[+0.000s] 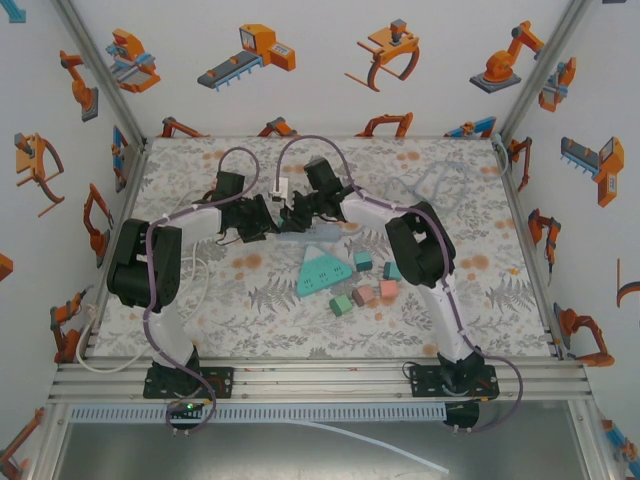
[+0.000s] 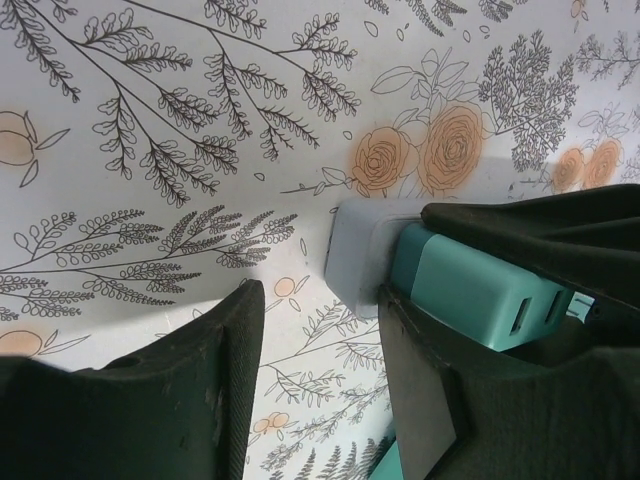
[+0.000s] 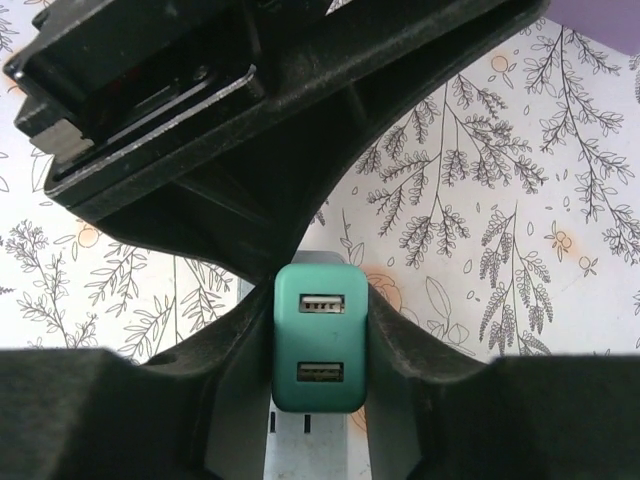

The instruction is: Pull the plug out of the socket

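Note:
A teal two-port USB plug (image 3: 320,338) sits against a pale grey power strip (image 3: 305,445), with my right gripper (image 3: 322,345) shut on its two sides. The left wrist view shows the same plug (image 2: 480,290) butting against the strip (image 2: 362,250), with the right gripper's dark finger over it. My left gripper (image 2: 320,385) is open, with patterned table between its fingers (image 2: 205,390) and its right finger touching the strip's end. From above, both grippers meet over the strip (image 1: 305,239): left gripper (image 1: 268,218), right gripper (image 1: 297,214).
A teal triangular socket block (image 1: 322,270) lies just in front of the strip. Small teal, pink and green blocks (image 1: 365,290) are scattered to its right. A clear cable loop (image 1: 440,185) lies at the back right. White walls enclose the table.

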Tool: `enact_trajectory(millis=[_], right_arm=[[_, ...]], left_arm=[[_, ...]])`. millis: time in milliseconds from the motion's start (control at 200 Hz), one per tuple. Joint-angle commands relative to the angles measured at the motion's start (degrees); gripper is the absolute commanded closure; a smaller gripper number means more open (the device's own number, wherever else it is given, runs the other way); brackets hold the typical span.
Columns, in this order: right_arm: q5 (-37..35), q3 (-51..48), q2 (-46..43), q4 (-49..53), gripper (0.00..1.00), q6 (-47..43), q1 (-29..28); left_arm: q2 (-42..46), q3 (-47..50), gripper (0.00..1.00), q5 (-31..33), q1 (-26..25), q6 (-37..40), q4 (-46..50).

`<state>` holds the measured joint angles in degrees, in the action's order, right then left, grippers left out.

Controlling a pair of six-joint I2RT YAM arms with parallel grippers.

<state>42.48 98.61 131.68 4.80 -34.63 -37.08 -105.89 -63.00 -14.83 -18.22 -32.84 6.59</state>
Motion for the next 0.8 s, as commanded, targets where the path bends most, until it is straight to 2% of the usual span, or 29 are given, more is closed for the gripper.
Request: enact_trajectory(millis=[0,130,230,365,566,626,716,796], right_arm=[[0.63,2.64,0.95,3.77,0.75,-1.73,-0.45],[1.62,3.02,0.00,3.81,0.93,-1.50,-0.60],[2.85,4.04,-1.36,1.50,1.00,2.90,-0.87],[3.37,5.50,-2.85,-3.46,1.00,10.89,-0.87],[5.16,6.72,-3.44,-4.29,1.00,13.96,-0.89],[4.36,5.97,-3.47,-3.90,1.00,12.42,-1.13],[0.85,6.39,-3.78,2.21,1.00,4.62,-2.36],[0.92,6.86,-4.05,2.94,1.00,4.39,-2.56]], left_arm=[[-2.87,0.60,0.52,3.25,-0.27,0.75,1.10],[-3.65,0.81,0.53,4.68,-1.02,1.31,3.35],[-6.38,0.60,0.53,6.02,-1.49,1.00,5.56],[-9.77,0.71,0.54,5.56,-1.39,-0.18,6.83],[-10.14,1.22,0.55,7.28,-1.40,-0.39,8.06],[-10.06,0.96,0.55,7.45,-1.40,-0.08,8.51],[-10.08,0.74,0.55,7.33,-1.52,0.32,8.90],[-9.98,0.66,0.55,7.24,-1.44,0.49,9.08]])
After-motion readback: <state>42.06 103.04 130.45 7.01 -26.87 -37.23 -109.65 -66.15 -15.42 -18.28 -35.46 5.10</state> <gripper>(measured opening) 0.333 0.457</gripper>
